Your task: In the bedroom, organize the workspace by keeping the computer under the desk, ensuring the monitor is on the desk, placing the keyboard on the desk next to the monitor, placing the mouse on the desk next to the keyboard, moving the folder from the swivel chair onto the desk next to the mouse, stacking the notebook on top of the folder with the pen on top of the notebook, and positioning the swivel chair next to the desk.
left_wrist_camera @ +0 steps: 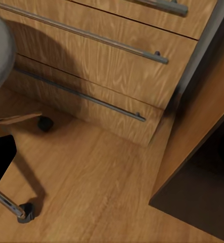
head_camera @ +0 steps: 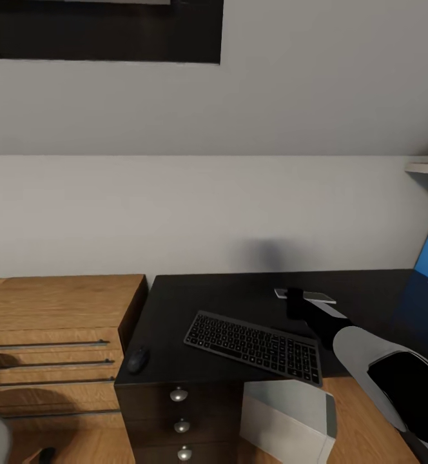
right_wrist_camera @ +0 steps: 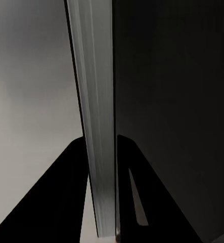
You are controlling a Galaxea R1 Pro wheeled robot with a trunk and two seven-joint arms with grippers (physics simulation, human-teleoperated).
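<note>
Notebook [head_camera: 306,297], a flat pale slab, sat clamped between the right gripper's [head_camera: 296,301] black fingers [right_wrist_camera: 66,197] above the back of the desk [head_camera: 233,290]; the right wrist view showed its edge pinched between them. Nearer the front lay the keyboard [head_camera: 254,347], with the mouse [head_camera: 137,359] at the desk's left corner. Below stood the computer [head_camera: 288,419]. The monitor [head_camera: 427,290] showed blue at the right. The left gripper's jaw state could not be told; its camera faced the dresser [left_wrist_camera: 106,66] and the swivel chair [left_wrist_camera: 3,50].

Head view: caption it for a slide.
Right gripper holds a thin flat object above the desk, behind the keyboard; mouse nearby.
</note>
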